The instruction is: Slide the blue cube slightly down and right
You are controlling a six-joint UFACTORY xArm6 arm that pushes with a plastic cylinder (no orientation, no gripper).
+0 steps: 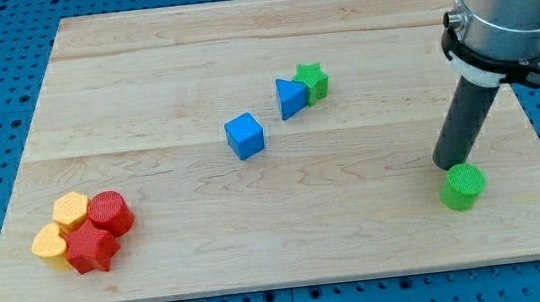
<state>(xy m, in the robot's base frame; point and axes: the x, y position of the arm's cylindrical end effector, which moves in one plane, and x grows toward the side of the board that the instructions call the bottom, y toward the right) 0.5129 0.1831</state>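
Observation:
The blue cube (244, 136) lies near the middle of the wooden board (261, 61). A blue triangular block (291, 98) sits up and to its right, touching a green star (313, 81). My tip (445, 166) is far to the right of the blue cube, at the upper left edge of a green cylinder (464, 187), touching it or nearly so.
A cluster sits at the lower left: a yellow hexagon (70, 209), a red cylinder (110, 213), a yellow block (49, 245) and a red star (91, 249). The arm's grey body (506, 5) hangs over the board's upper right.

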